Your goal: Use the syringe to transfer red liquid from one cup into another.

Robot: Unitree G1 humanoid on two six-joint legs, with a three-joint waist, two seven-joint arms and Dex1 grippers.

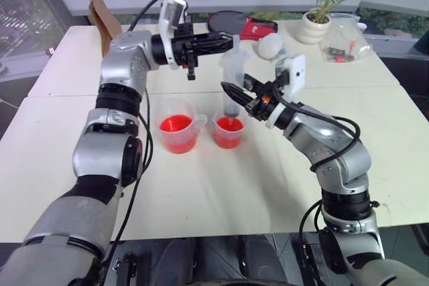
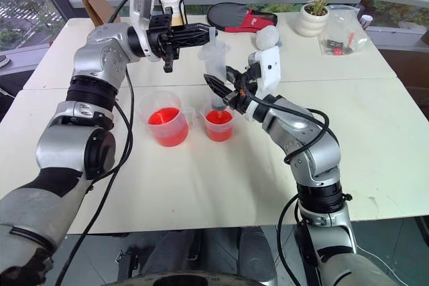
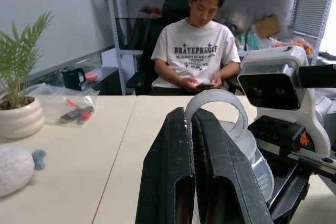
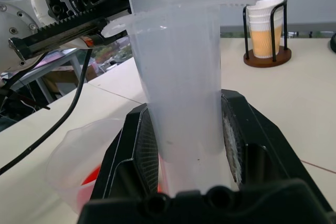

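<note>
Right wrist view: our right gripper (image 4: pixel 181 145) clamps the syringe (image 4: pixel 178 77); left gripper (image 1: pixel 224 41), fingers together, presses its top, risking tipping the smaller cup (image 1: pixel 228 132).

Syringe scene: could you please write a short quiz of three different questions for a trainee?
1. Which end effector clamps the barrel of the large clear plastic syringe?
2. True or false: only one clear cup holds red liquid.
3. The syringe's tip points down into: A) the smaller clear plastic cup; B) the larger lipped cup; C) a white cup.
Key: 1, the right end effector; 2, false, two cups do; 3, A.
</note>
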